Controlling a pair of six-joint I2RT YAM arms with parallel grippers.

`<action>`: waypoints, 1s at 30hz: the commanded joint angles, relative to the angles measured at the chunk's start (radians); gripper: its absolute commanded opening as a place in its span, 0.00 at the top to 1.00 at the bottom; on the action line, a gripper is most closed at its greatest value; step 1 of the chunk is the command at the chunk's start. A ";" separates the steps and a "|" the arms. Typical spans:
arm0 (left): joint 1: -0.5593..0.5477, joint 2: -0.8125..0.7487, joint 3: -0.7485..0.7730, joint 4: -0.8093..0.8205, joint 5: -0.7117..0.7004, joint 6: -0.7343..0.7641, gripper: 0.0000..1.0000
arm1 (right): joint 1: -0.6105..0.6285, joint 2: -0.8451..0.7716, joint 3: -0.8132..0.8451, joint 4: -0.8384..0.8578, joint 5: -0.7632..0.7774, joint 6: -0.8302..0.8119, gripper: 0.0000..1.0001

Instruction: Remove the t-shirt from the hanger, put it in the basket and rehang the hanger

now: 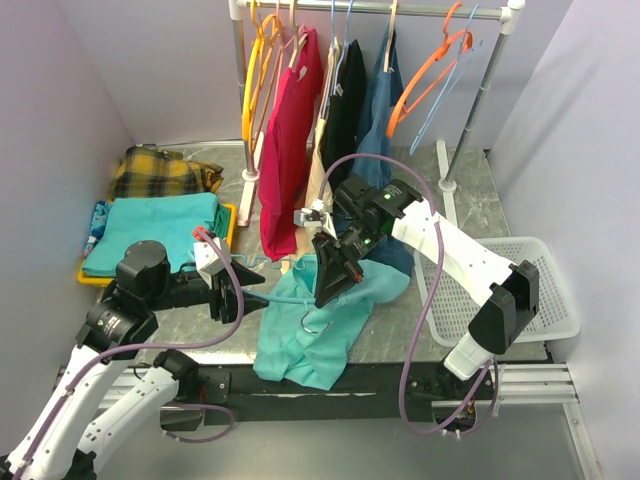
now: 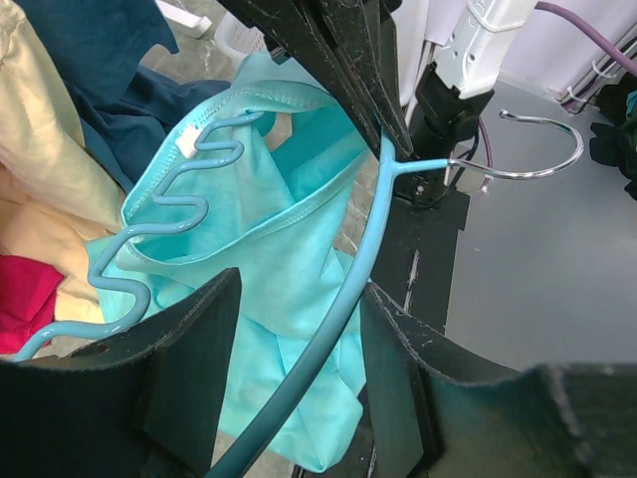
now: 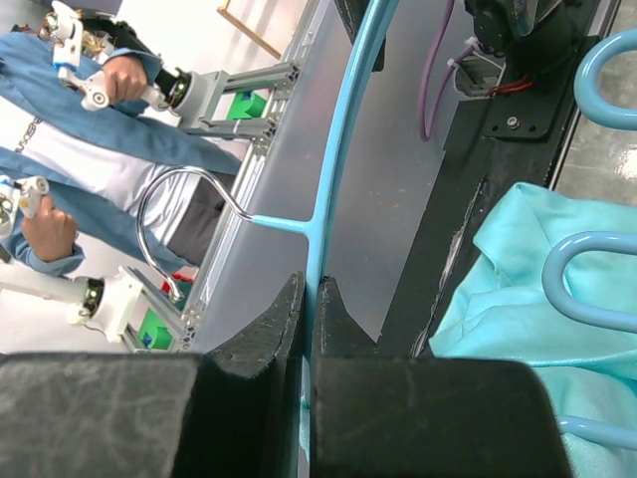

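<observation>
Plain turquoise covering the t-shirt [image 1: 300, 345], hanger [image 2: 341, 299] showing pale blue, its hook [image 2: 537, 173] gleaming silver, folded cloth [image 1: 160, 172] showing yellow-and-black plaid, hanging shirt [image 1: 288, 150] glowing magenta, rail hangers [image 1: 430, 76] showing orange, basket [image 1: 555, 290] showing white mesh.

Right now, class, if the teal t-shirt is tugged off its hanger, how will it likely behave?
Probably floppy: the teal t-shirt lies in crumpled folds. Likely light: its thin fabric drapes over the blue hanger. It may snag on the wavy arm.

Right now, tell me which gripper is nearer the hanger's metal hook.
Right. The right gripper clamps the hanger's blue bar just beside the metal hook; the left gripper straddles that bar farther along.
</observation>
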 commanded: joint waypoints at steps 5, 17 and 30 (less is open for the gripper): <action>-0.006 -0.019 0.007 0.035 0.021 0.030 0.99 | -0.003 -0.065 0.062 -0.046 -0.243 -0.036 1.00; -0.007 -0.040 0.081 -0.072 0.014 0.024 0.99 | -0.029 -0.102 0.148 0.055 -0.074 0.092 0.73; -0.006 -0.054 0.114 -0.040 -0.158 -0.071 0.99 | -0.026 -0.326 -0.036 0.558 0.626 0.633 0.47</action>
